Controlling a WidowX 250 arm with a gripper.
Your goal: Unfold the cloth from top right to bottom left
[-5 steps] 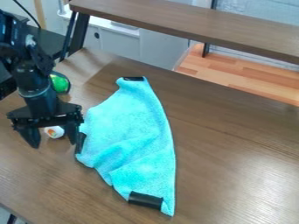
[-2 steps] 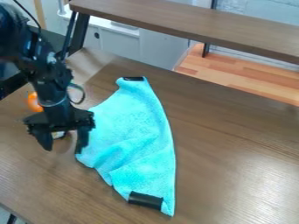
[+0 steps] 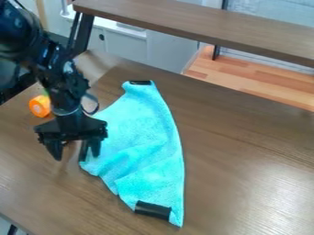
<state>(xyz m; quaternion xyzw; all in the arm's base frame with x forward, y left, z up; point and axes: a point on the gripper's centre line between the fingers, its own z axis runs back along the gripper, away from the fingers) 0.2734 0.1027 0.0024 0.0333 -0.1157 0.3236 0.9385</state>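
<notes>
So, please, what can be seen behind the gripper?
Behind the gripper I see the wooden table, one edge of the blue cloth, and part of a black strip on that edge. The piece directly behind the gripper is covered, so I cannot tell how it lies.

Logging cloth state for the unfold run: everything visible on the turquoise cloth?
The turquoise, fuzzy-looking cloth lies on the brown wood-grain table, apparently partly folded: narrow at top, wider below, creased lower left. Black strips sit at its top end, left corner and bottom edge. The black two-finger gripper, open, overlaps its left side in view; contact can't be told.
</notes>
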